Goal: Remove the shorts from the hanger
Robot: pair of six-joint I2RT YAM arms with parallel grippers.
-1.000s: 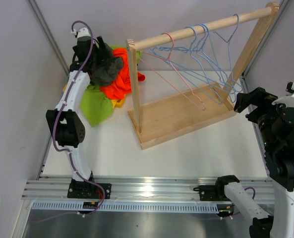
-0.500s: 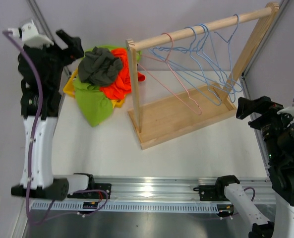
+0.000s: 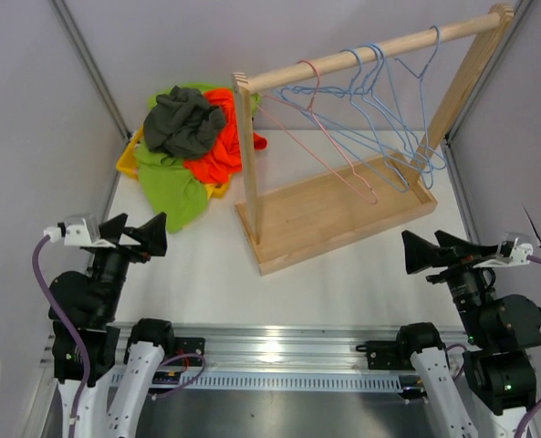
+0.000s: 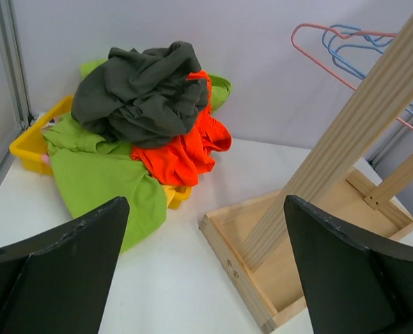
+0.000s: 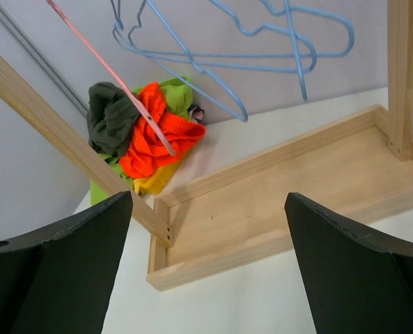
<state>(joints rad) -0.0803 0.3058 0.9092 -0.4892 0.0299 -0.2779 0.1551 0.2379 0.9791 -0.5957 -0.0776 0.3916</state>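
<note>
At the near table [image 3: 215, 274] edge I have the left gripper [image 3: 133, 235] spread wide, gripping nothing | right gripper [image 3: 439, 249] the same | heap of soft fabric shorts [image 3: 186, 137], olive atop orange and lime, far-left corner beside the pale wooden rack [image 3: 297, 224] | wire hangers [image 3: 405, 162] on its rail.

A white table [image 3: 206, 274] fills the middle of the top view. Plain pale grey walls close it in at 9 o'clock [image 3: 24, 119], 12 o'clock [image 3: 252, 27] and 3 o'clock [image 3: 525, 100]. A metal post [image 3: 92, 68] runs up the corner at 11 o'clock. A ribbed metal rail [image 3: 279, 347] crosses the near edge at 6 o'clock, with glare at its middle. A wooden rack [image 3: 334, 214] stands on the table toward 1 o'clock. The light is soft and even.
</note>
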